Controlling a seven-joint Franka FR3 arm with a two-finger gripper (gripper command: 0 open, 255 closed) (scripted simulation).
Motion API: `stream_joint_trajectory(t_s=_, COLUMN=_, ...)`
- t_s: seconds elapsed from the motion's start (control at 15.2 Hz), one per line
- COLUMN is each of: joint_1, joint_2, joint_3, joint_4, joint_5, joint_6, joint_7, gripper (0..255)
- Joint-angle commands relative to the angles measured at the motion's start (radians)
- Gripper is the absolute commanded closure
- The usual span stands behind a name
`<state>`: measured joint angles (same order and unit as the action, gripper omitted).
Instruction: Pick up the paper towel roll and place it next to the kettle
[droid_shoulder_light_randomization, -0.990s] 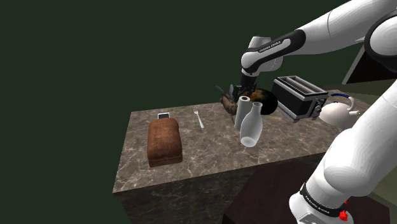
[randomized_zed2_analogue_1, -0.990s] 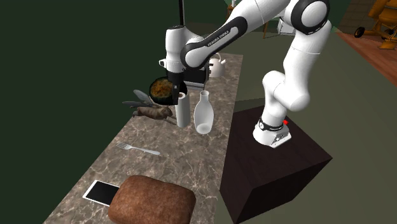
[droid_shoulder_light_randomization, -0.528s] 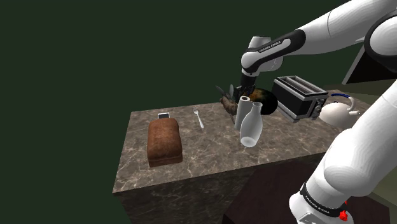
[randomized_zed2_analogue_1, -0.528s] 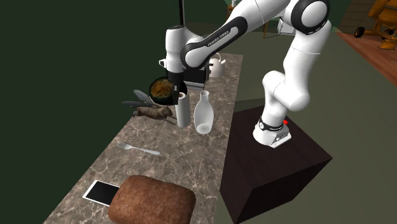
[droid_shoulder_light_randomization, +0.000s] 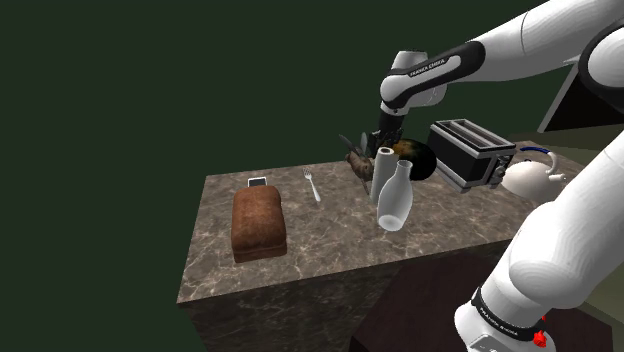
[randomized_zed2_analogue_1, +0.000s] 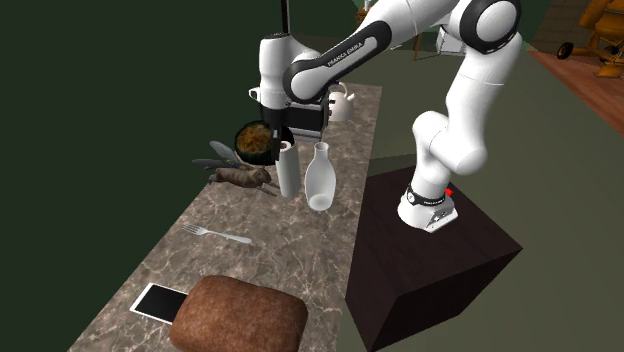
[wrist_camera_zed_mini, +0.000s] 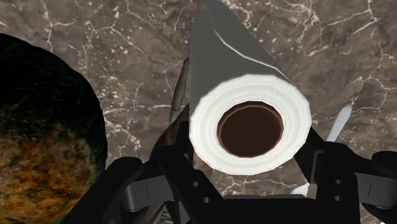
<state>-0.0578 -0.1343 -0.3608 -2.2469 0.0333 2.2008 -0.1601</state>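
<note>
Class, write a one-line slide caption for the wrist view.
The gripper clasps the paper towel roll over a marble counter, a bowl of food beside it.

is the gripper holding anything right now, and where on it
Yes: the gripper is shut on the paper towel roll, clasping it near its upper end with one finger pressed against each side.

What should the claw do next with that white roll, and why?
Probably lift it straight up. The claw clasps the paper towel roll, a bottle and a bowl stand close beside it, and the kettle sits beside the toaster.
</note>
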Motion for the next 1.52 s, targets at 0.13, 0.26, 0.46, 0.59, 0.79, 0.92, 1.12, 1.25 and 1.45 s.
stream_joint_trajectory(t_s=0.13, joint_1=0.0, joint_2=-0.023, joint_3=0.004, joint_4=0.033, joint_5=-0.01, joint_6=-0.054, joint_7=0.012, gripper=255)
stream_joint_trajectory(t_s=0.26, joint_1=0.0, joint_2=-0.032, joint_3=0.006, joint_4=0.051, joint_5=-0.015, joint_6=-0.081, joint_7=0.016, gripper=255)
stream_joint_trajectory(t_s=0.46, joint_1=-0.001, joint_2=-0.045, joint_3=0.009, joint_4=0.08, joint_5=-0.02, joint_6=-0.121, joint_7=0.022, gripper=255)
stream_joint_trajectory(t_s=0.59, joint_1=-0.001, joint_2=-0.051, joint_3=0.01, joint_4=0.1, joint_5=-0.022, joint_6=-0.148, joint_7=0.025, gripper=255)
stream_joint_trajectory(t_s=0.79, joint_1=0.0, joint_2=-0.06, joint_3=0.013, joint_4=0.132, joint_5=-0.026, joint_6=-0.189, joint_7=0.03, gripper=255)
stream_joint_trajectory(t_s=0.92, joint_1=0.0, joint_2=-0.065, joint_3=0.014, joint_4=0.155, joint_5=-0.027, joint_6=-0.215, joint_7=0.033, gripper=255)
stream_joint_trajectory(t_s=1.12, joint_1=0.0, joint_2=-0.07, joint_3=0.016, joint_4=0.19, joint_5=-0.029, joint_6=-0.256, joint_7=0.036, gripper=255)
stream_joint_trajectory(t_s=1.25, joint_1=0.001, joint_2=-0.073, joint_3=0.017, joint_4=0.215, joint_5=-0.03, joint_6=-0.282, joint_7=0.038, gripper=255)
stream_joint_trajectory(t_s=1.45, joint_1=0.002, joint_2=-0.074, joint_3=0.019, joint_4=0.253, joint_5=-0.03, joint_6=-0.323, joint_7=0.041, gripper=255)
